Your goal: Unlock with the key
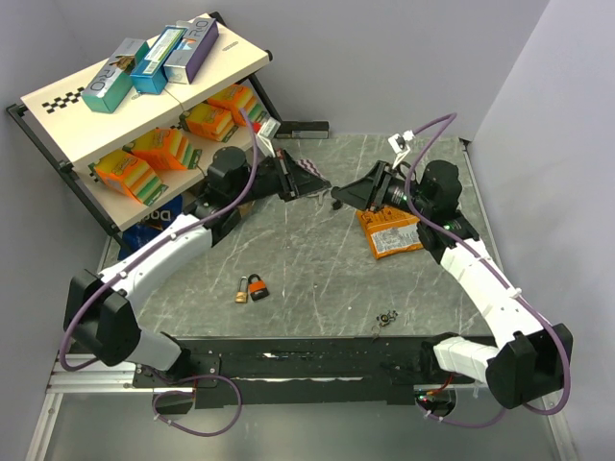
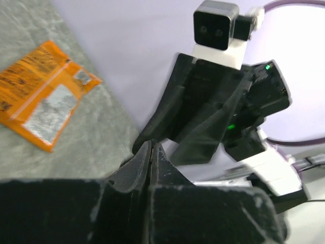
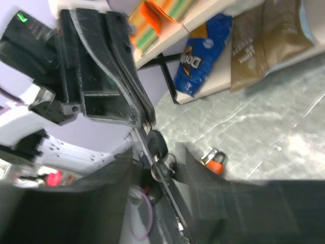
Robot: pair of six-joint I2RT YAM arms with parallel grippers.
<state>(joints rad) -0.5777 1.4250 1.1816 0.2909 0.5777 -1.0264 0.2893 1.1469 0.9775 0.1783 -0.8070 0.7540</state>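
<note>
An orange padlock (image 1: 257,286) lies on the grey table next to a small brass one (image 1: 240,292); it also shows in the right wrist view as the orange padlock (image 3: 216,163). The two grippers meet in mid-air above the table's middle. My left gripper (image 1: 322,187) is shut on the blade of the key (image 3: 156,144), whose black head and ring hang below its fingertips (image 3: 146,116). My right gripper (image 3: 157,155) stands open, its fingers apart on either side of the key head. In the left wrist view the fingers (image 2: 160,155) press together and hide the key.
An orange packet (image 1: 389,230) lies under the right arm. A slanted shelf (image 1: 58,101) with boxes and orange packs stands at the back left, bags beneath it. A small bunch of keys (image 1: 387,317) lies near the front edge.
</note>
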